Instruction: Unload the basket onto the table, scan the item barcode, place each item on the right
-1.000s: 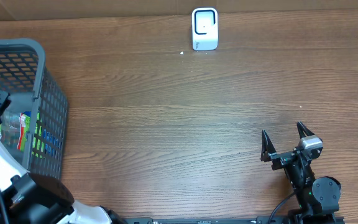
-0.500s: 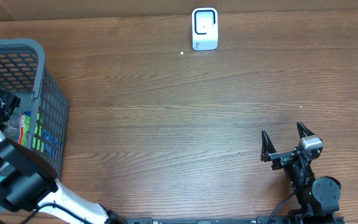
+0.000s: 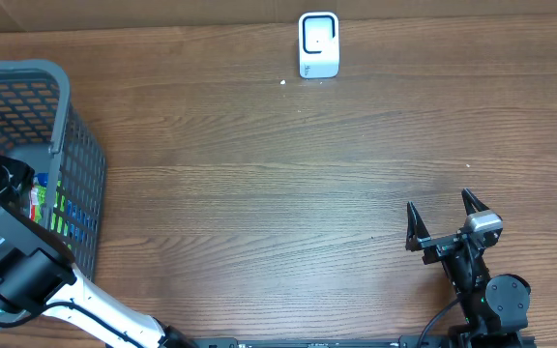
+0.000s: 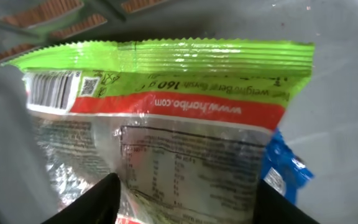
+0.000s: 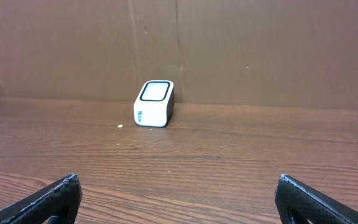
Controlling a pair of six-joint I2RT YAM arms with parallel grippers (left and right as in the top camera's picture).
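The left gripper [image 4: 188,198] is down inside the grey basket [image 3: 64,116] at the left edge of the overhead view. Its fingers stand apart over a green and red snack bag [image 4: 185,118]; I cannot tell whether they pinch it. The barcode [image 4: 50,90] shows at the upper left of the wrist view, with a blue packet [image 4: 288,168] beside the bag. The right gripper [image 3: 438,200] is spread wide at lower right above the surface [image 3: 259,193], well apart from the white scanner [image 3: 318,43] at top centre.
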